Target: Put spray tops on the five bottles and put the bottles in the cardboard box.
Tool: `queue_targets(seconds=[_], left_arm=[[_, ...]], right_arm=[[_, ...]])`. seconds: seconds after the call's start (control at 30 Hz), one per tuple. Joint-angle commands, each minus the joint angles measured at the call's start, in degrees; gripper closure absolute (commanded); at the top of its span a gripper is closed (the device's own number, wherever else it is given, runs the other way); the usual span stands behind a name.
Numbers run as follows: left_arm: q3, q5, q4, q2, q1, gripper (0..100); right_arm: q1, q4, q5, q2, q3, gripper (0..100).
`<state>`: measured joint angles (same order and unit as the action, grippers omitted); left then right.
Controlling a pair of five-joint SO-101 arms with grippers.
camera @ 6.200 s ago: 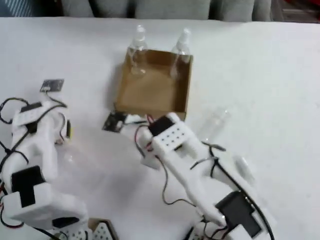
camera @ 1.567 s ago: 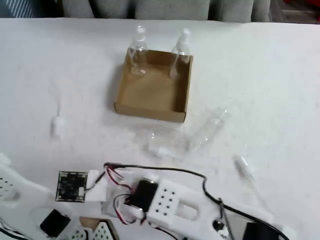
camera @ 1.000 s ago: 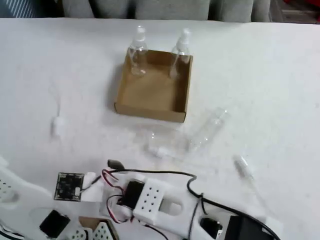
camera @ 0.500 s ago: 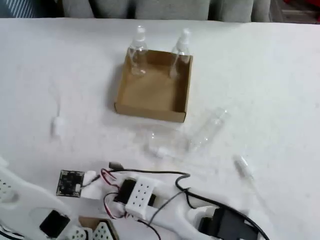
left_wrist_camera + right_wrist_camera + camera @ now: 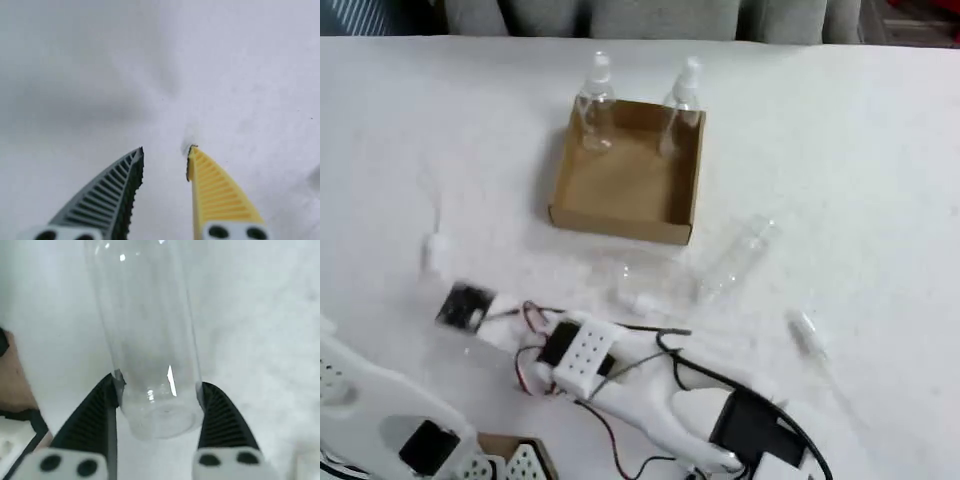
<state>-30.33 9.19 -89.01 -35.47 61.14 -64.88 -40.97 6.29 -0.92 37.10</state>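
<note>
**Ana:** Fingers on the right arm, what did they have? I mean the right fingers.

**Ben:** They were clamped either side of a clear bottle, low down by its base. Its other end ran out of the frame. In the high view that arm stretched toward the left.

**Ana:** And the left fingers?

**Ben:** Apart, nothing between them, over bare worktop.

**Ana:** Where could it have gone wrong?

**Ben:** My guess is that a smooth round bottle pinched at one end could swivel or slip on the lift. A loose spray top also lay near that arm's tip at the left of the frame, and a careless sweep might have knocked it away. The cardboard box sat upper centre with two topped bottles standing at its far wall. A clumsy drop-in could have tipped them.
</note>
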Motion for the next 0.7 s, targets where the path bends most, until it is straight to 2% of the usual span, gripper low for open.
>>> queue_targets(seconds=[0.0,0.17,0.43,0.67], left_arm=[[-3.0,-0.3,-2.5,1.5,-1.3,85],[-2.9,-5.8,-4.0,1.5,-3.2,85],[-2.5,-6.9,-6.6,1.6,-9.5,85],[2.3,-9.9,-7.5,9.3,-15.6,85]], right_arm=[[4.2,-0.2,-8.3,-2.9,-2.7,98.1],[5.8,0.0,-16.4,-5.7,-2.5,98.1],[6.5,5.0,-18.2,-5.8,-0.9,96.8],[6.5,5.1,-17.4,-5.8,-0.9,78.9]])
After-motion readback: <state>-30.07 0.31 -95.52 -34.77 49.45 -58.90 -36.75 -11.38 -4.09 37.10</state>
